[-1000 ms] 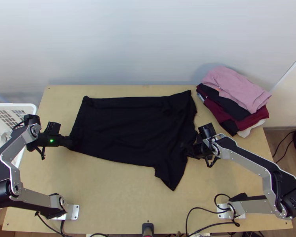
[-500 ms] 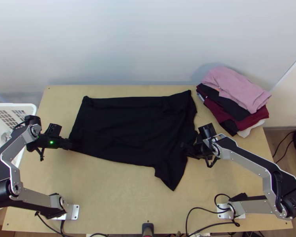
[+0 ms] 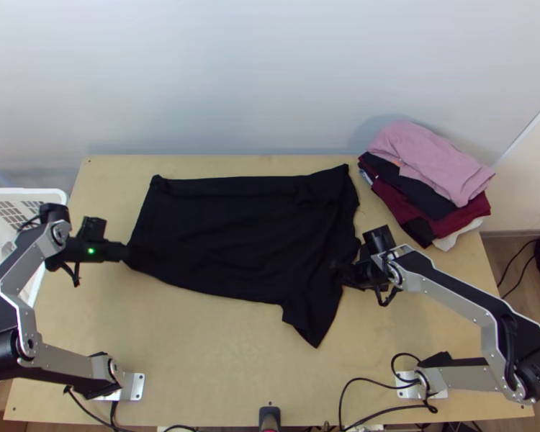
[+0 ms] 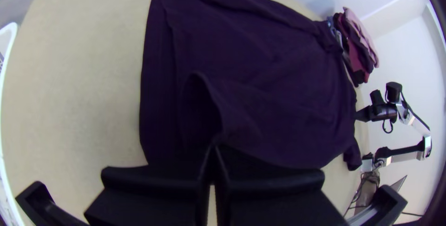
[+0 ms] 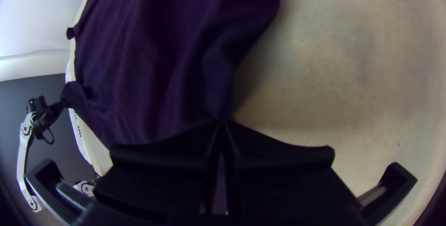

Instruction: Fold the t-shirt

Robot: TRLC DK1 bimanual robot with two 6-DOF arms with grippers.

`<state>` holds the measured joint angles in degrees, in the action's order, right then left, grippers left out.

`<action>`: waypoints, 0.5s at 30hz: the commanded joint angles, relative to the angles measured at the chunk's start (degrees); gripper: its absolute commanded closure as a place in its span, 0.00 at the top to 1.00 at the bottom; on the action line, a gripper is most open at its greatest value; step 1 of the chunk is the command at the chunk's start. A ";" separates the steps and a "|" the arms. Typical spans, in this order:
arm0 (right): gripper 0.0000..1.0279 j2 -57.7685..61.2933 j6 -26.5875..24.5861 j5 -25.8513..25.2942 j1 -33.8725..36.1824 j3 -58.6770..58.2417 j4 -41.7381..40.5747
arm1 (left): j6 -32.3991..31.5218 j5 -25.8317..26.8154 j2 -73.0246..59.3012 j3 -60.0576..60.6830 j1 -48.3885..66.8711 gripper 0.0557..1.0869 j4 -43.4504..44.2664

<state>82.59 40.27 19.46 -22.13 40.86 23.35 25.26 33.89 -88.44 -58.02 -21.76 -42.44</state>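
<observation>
The black t-shirt [image 3: 234, 230] lies spread across the middle of the table, one sleeve pointing toward the near edge. At its left near corner is my left gripper [image 3: 128, 253]; in the left wrist view the t-shirt [image 4: 260, 68] rises in a raised fold to the left gripper [image 4: 213, 147], shut on the hem. My right gripper [image 3: 342, 273] is at the shirt's right side, near the sleeve. In the right wrist view the right gripper [image 5: 222, 122] is shut on the edge of the t-shirt [image 5: 153, 58], with creases running from the fingertips.
A stack of folded clothes [image 3: 432, 169], pink on top, sits at the table's back right corner. Beyond the left edge stands a white basket [image 3: 50, 194] with cloth inside. Bare wooden table [image 3: 219, 353] lies in front of the shirt.
The left gripper has risen slightly and shifted a little up the picture, drawing the shirt's left near corner with it. The right arm has stayed still.
</observation>
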 commanded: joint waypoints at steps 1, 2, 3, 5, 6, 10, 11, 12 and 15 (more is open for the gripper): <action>0.03 -5.33 0.77 -0.66 2.88 1.06 0.38 | -6.71 1.88 3.72 -2.98 -0.13 0.04 1.04; 0.03 -6.91 0.69 -0.66 4.20 1.77 0.46 | -8.73 2.06 4.51 -3.50 0.05 0.04 1.39; 0.03 -8.41 0.33 -0.57 5.34 2.64 0.90 | -10.93 2.23 5.39 -3.94 0.23 0.04 2.01; 0.03 -10.96 -1.78 -0.57 6.57 4.40 2.13 | -15.06 2.50 7.41 -4.38 0.66 0.04 3.85; 0.03 -12.19 -2.74 -0.66 7.28 5.28 2.57 | -17.26 2.41 8.55 -4.38 1.10 0.04 5.17; 0.03 -14.03 -4.94 -0.74 8.86 9.68 5.30 | -25.34 1.35 13.47 -5.79 2.95 0.04 8.77; 0.03 -14.38 -5.03 -0.66 9.39 10.99 5.39 | -27.28 -0.14 14.70 -6.49 3.65 0.04 9.56; 0.03 -14.56 -5.03 -0.66 10.09 12.14 5.39 | -29.03 -1.28 15.93 -7.37 4.71 0.04 9.92; 0.03 -14.65 -7.49 -0.74 10.62 16.71 5.30 | -32.37 -5.06 18.92 -10.62 6.73 0.04 10.09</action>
<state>68.93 35.14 19.05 -12.36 53.25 28.40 -2.04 30.76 -73.01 -64.82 -16.51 -33.28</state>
